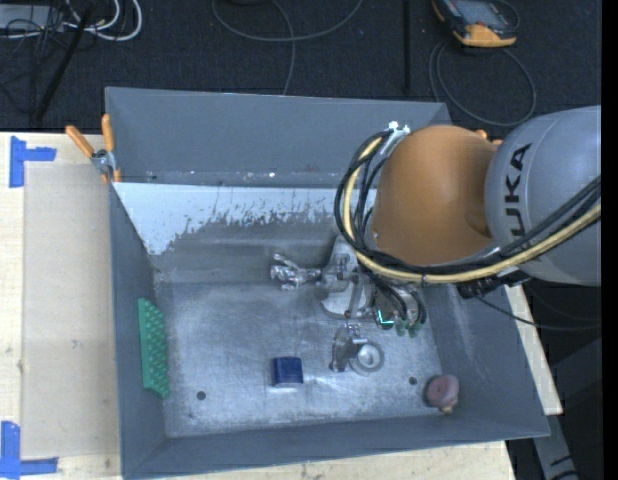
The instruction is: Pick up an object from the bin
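Grey metal bin, matt walls, floor scuffed pale, green ridged plastic-looking strip by the bin's left wall, smooth blue block on its floor, dull brownish lump in its lower right corner, shiny bare-metal gripper, smooth orange cover with a soft sheen

From my seat, the orange cover and its cables hide the right rear floor of the bin. The arm runs off the right edge. I cannot separate the gripper from the shiny metal bits beside it, and the silver piece further left is too small to name.
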Robot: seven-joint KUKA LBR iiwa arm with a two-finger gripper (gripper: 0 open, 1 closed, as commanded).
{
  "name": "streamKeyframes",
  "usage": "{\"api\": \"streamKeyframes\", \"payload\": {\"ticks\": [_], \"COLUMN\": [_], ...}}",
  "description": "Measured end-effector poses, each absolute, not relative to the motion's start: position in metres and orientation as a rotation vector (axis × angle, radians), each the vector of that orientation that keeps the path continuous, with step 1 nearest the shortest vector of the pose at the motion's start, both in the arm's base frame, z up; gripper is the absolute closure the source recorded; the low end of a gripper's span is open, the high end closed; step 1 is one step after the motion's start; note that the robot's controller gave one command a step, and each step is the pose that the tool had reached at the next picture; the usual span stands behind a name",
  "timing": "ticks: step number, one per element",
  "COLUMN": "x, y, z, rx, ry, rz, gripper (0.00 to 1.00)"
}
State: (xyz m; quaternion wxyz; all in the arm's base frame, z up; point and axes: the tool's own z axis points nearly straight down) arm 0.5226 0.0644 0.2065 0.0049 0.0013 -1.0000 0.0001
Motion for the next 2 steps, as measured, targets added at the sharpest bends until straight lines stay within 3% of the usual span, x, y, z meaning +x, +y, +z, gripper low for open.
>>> {"api": "streamKeyframes", "payload": {"ticks": [1,2], "x": [0.5108,0.5111], "y": [0.0936,0.0928], "z": [0.0692,0.0735], "rx": [0.262,0.258], "ry": [-3.134,-3.131], "rz": [-0.002,-0.001], "gripper": [0.0,1.0]}}
